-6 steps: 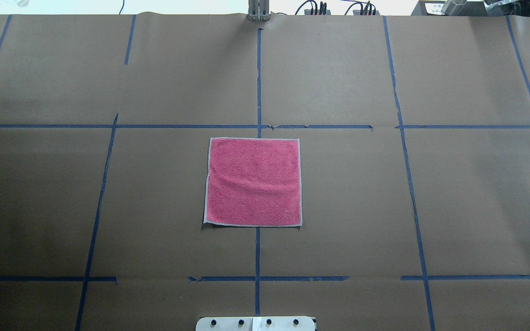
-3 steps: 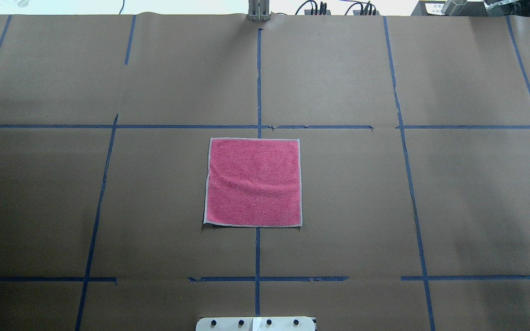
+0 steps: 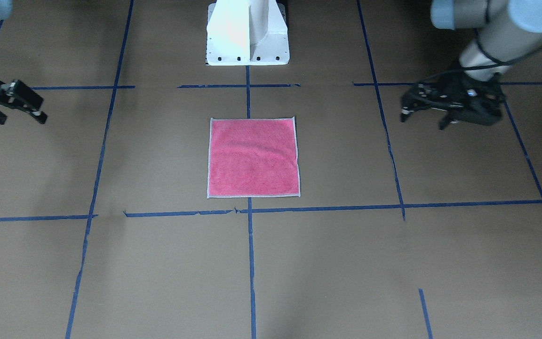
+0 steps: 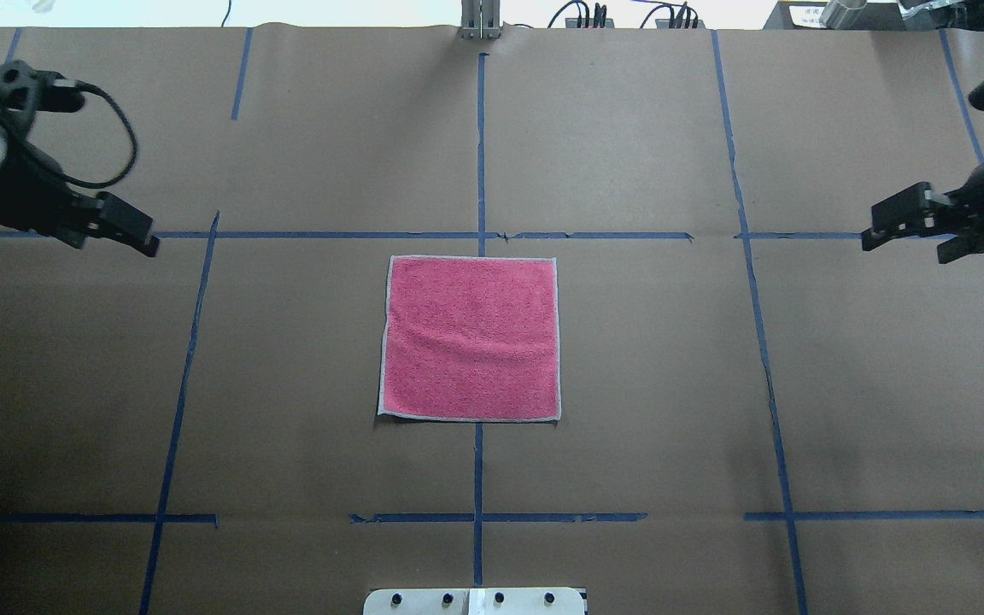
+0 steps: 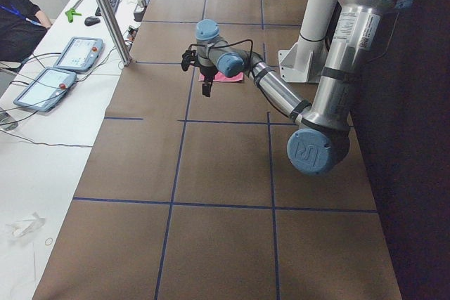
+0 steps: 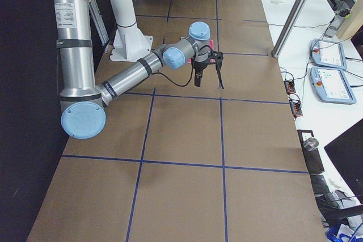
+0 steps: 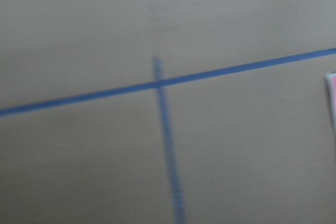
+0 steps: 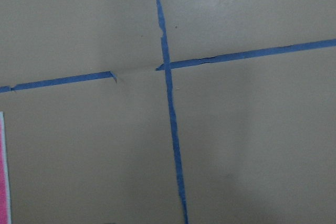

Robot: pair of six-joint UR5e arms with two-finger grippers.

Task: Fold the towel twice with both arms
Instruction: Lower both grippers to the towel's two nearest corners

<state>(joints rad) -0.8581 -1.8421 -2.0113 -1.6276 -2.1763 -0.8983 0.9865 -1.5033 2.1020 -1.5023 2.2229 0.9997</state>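
Note:
The towel point(image 4: 471, 337) lies flat and pink face up at the table's middle, with a slight crease across it; it also shows in the front view point(image 3: 252, 157). My left gripper point(image 4: 112, 243) hovers open and empty far left of the towel, and shows in the front view point(image 3: 422, 121) with its fingers spread. My right gripper point(image 4: 906, 239) hovers open and empty far right of the towel, and also shows in the front view point(image 3: 22, 120). Each wrist view shows only a sliver of the towel's edge, in the left one point(image 7: 332, 98) and the right one point(image 8: 2, 182).
Brown paper with blue tape lines point(image 4: 479, 154) covers the table. The white pedestal base point(image 3: 247, 33) stands behind the towel on the robot's side. Control tablets point(image 5: 77, 54) and an aluminium post point(image 5: 105, 12) stand beyond the table's far edge.
Both arms have swung into the overhead view from its left and right edges toward the middle. The towel has not moved.

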